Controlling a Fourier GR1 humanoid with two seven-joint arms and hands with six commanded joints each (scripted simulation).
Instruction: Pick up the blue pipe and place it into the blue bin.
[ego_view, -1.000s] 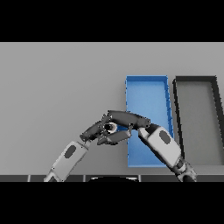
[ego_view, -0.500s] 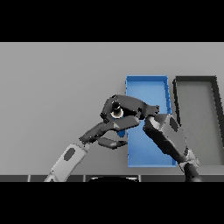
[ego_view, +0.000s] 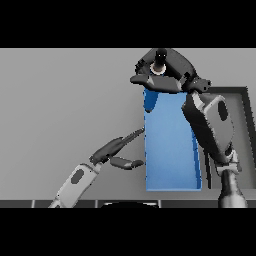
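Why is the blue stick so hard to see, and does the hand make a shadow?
Head view: the right hand is curled over the blue pipe, so only its pale upper end and its lower end below the fingers show. Light is flat and even, with no glare; no clear shadow shows on the blue bin or the grey table.

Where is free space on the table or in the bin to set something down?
The grey table is bare left of the blue rectangular bin. The bin's floor is free toward its near end. Its far end is crowded: the right hand holds the blue pipe there. The left hand borders its left wall.
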